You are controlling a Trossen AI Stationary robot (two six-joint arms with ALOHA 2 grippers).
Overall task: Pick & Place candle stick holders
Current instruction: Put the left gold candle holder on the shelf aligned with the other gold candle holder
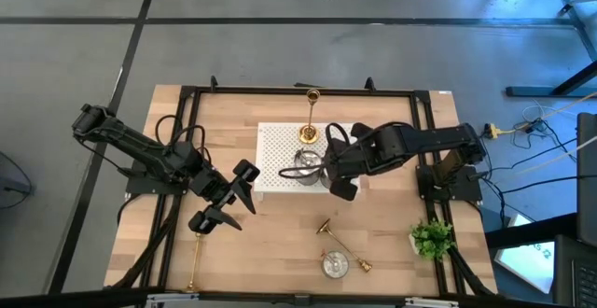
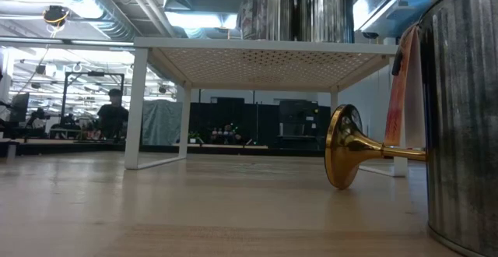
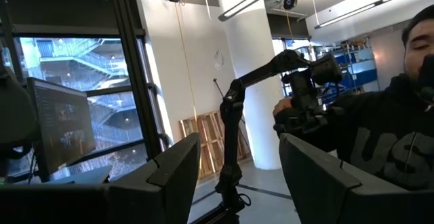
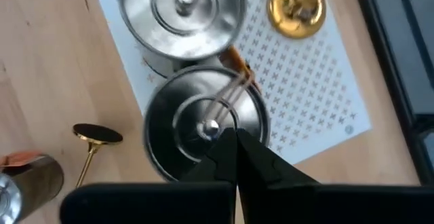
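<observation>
so the silver holder (image 4: 203, 119) in play is right at the front edge of the white perforated stand (image 1: 275, 149), round face up toward the wrist camera, and the right gripper (image 4: 234, 149) has its fingers pinched shut just above and beside the knob in its middle. a second silver holder (image 4: 182, 10) sits just to the left of it on the stand, almost touching it, also face up. one gold candlestick (image 1: 311, 117) stands upright at the back of the stand, base on the perforated top, cup toward the far edge in the overhead shot. another gold candlestick (image 1: 343, 249) lies flat on the wooden table (image 1: 280, 243) in front of the stand, long axis diagonal, flared base toward the stand and the other end right beside a third silver holder (image 1: 335, 265) near the front edge. the third gold candlestick (image 1: 195, 261) lies down near the front left, running roughly front to back, just below the left gripper (image 1: 227, 199). that one hangs in the air left of the stand with its fingers spread and nothing between them. small green plant (image 1: 431, 238) sits on the right side. a person in a dark hoodie (image 3: 386, 142) shows up in the left wrist view.
</observation>
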